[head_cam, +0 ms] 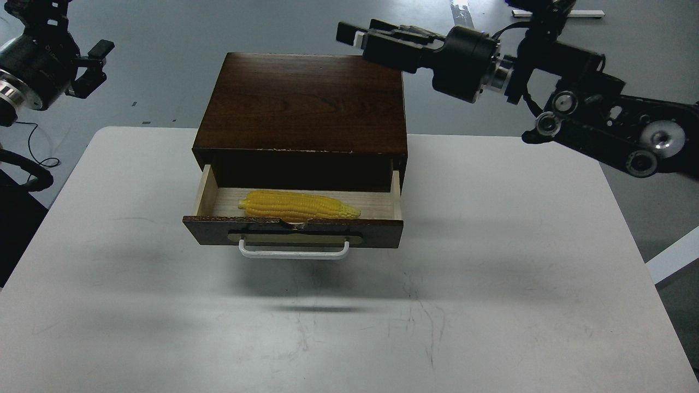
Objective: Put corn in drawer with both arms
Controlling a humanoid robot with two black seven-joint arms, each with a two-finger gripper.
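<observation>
The yellow corn lies flat on the pale floor of the open drawer, tip to the right, free of any gripper. The drawer sticks out of the dark brown box, with its white handle toward me. My right gripper is empty, with its fingers stretched out to the left. It hangs high above the box's back right corner, well clear of the corn. My left gripper is open and empty at the far upper left, off the table.
The box stands at the back middle of a grey-white table. The right arm spans the upper right above the table's back edge. Grey floor lies behind, and dark cables hang at the left edge.
</observation>
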